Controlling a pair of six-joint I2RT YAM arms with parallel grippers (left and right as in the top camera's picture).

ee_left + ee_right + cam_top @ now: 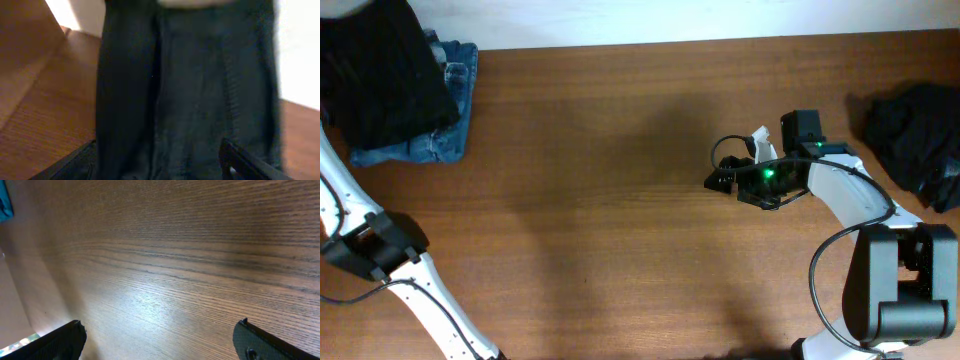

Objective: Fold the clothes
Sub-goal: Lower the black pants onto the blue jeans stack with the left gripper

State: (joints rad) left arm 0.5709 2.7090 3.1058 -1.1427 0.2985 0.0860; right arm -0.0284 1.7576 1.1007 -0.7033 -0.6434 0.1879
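Across the table (620, 230), far left corner: folded black garment (380, 80) stacked on blue jeans (450, 140); crumpled black garment (915, 135) sits by the right edge. Left gripper (159, 146) is open in the air, well above the folded one. Right gripper (160, 322) gapes wide over bare wood.

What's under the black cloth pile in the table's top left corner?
A folded blue denim garment lies under the soft black cloth garment, its edges peeking out along two sides. The rest of it is covered.
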